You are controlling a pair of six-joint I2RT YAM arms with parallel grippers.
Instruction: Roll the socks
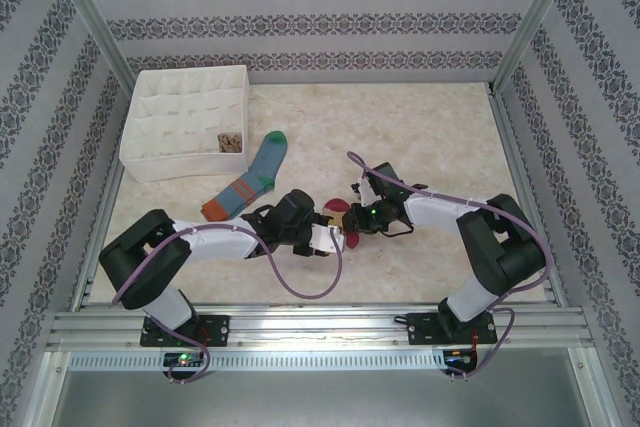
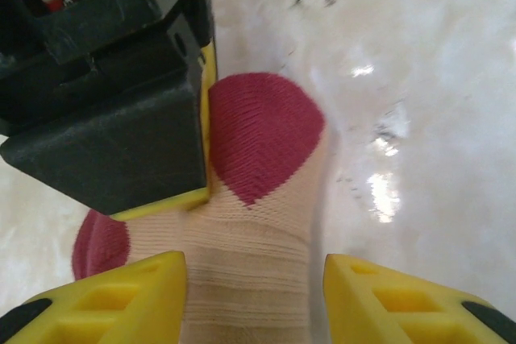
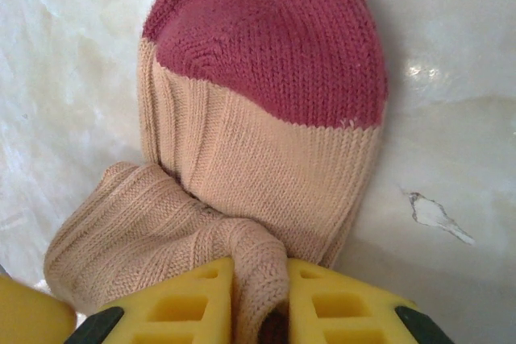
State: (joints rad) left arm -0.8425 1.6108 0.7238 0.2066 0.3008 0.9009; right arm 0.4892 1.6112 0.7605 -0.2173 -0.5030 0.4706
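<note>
The tan sock point(image 3: 266, 159) with the maroon toe lies on the table point(image 1: 440, 147) between both grippers. The right gripper point(image 3: 260, 275) pinches a bunched tan fold of it, jaws closed on the fabric. The left gripper point(image 2: 254, 279) straddles the sock's flat part, fingers point(image 2: 121, 296) parted, the toe just ahead of them

We find the box point(image 1: 170, 165) at ten o'clock, one sock point(image 1: 231, 141) in it. A second sock point(image 1: 250, 182) lies at its five o'clock, a third sock point(image 1: 338, 209) at that one's four.
</note>
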